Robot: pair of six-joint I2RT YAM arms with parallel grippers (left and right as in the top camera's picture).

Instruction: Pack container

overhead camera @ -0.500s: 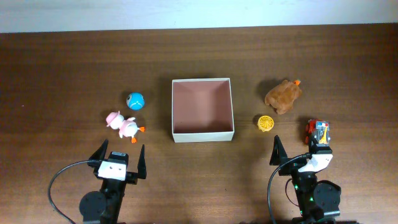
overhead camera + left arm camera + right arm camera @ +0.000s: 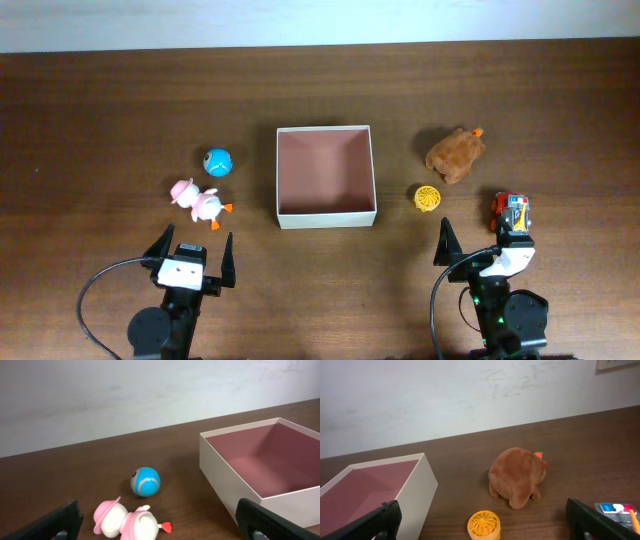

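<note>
The container [image 2: 282, 178] is a square white-walled box with a pink-brown inside, at the table's middle; it also shows in the left wrist view [image 2: 220, 467] and the right wrist view [image 2: 422, 485]. Left of it lie a blue ball [image 2: 218, 160] [image 2: 145, 481] and a pink duck toy [image 2: 200, 202] [image 2: 127, 521]. Right of it lie a brown plush [image 2: 456, 153] [image 2: 517, 477], a yellow round toy [image 2: 427, 198] [image 2: 484, 525] and a red toy car [image 2: 513, 211] [image 2: 620, 510]. My left gripper [image 2: 192, 250] [image 2: 160, 532] is open and empty near the front edge. My right gripper [image 2: 482, 243] [image 2: 485, 532] is open and empty.
A pale wall runs along the table's far edge [image 2: 320, 45]. Black cables loop beside each arm base at the front [image 2: 90, 300].
</note>
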